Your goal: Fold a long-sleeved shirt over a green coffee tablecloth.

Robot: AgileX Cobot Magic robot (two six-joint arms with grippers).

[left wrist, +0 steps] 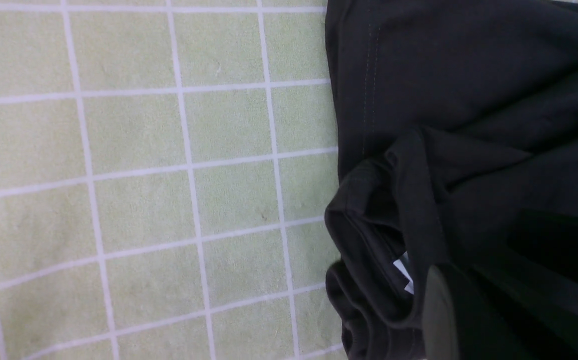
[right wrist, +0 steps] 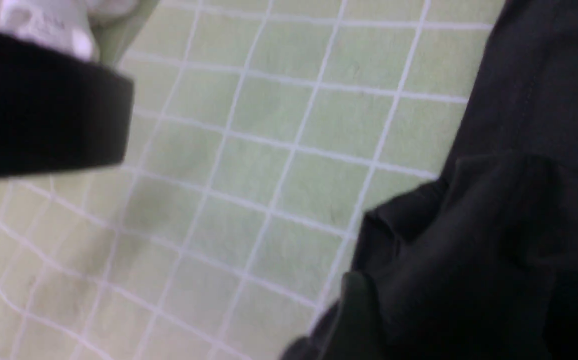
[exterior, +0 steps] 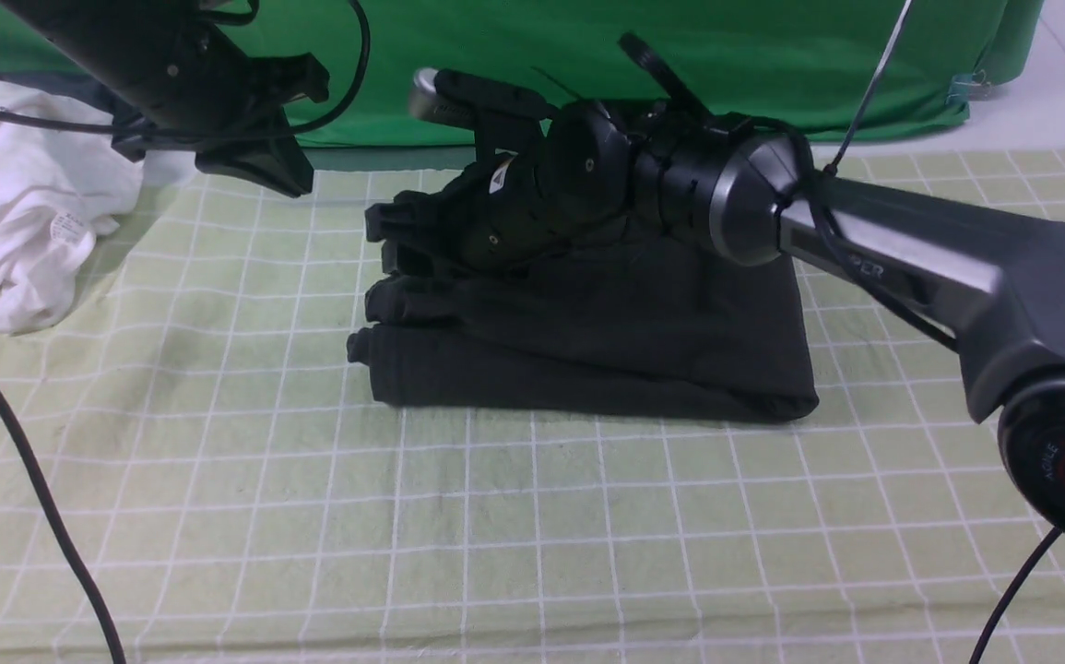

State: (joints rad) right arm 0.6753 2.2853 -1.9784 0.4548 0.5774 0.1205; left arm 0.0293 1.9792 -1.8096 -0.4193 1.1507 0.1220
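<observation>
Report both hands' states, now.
Left hand: above the table; open or closed cannot be told.
Right hand: at the long-sleeved shirt collar edge; open or closed cannot be told.

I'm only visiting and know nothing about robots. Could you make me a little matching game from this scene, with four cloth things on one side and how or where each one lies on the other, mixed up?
Things:
1. long-sleeved shirt
2. green coffee tablecloth
3. white garment
4. deep-green fabric sheet

Places and states:
A. crumpled in a heap at the left edge
B. along the far side, behind everything else
C. folded into a compact black bundle in the middle
D. spread flat, pale green with a white grid

Pairs: 1-C, 2-D, 3-A, 4-B.
</observation>
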